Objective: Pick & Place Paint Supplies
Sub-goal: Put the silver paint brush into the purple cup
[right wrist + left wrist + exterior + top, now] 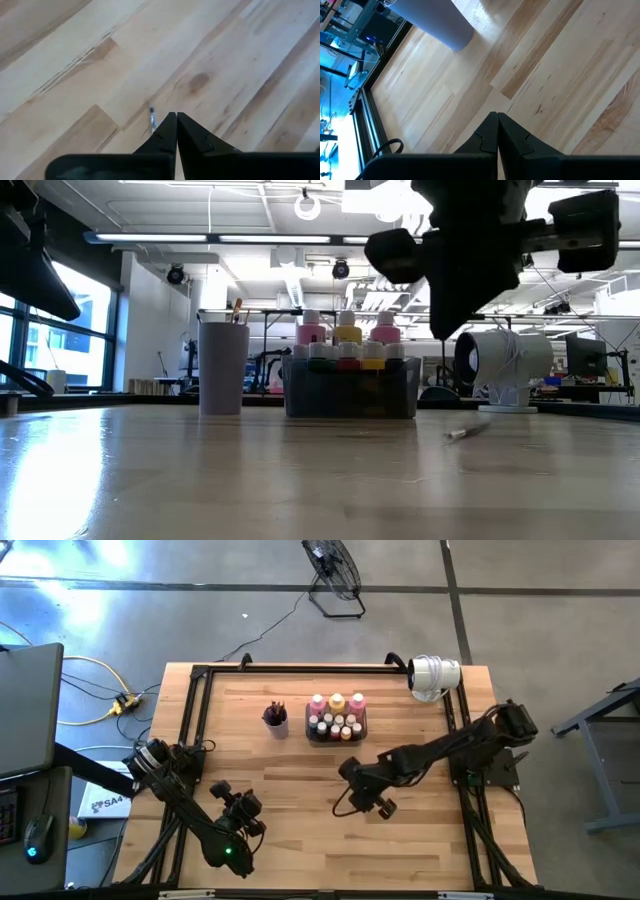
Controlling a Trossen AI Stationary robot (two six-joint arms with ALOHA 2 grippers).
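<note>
Fingers of right gripper [176,116] clenched, empty, above one brush [153,119] near tray [336,736]; left gripper [497,116] clenched too. Three tall bottles [337,702] in tray.

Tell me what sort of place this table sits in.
Probably an industrial lab or workshop: a polished concrete floor with a floor fan standing on it, exposed ceiling ducts and strip lights overhead, and workbenches crowded with equipment behind the wooden table.

bottles [337,716]: pink, yellow-orange and tiny white-capped, upright, clustered together; brushes [274,711]: upright; loose brush [467,430]: flat on wood
</note>
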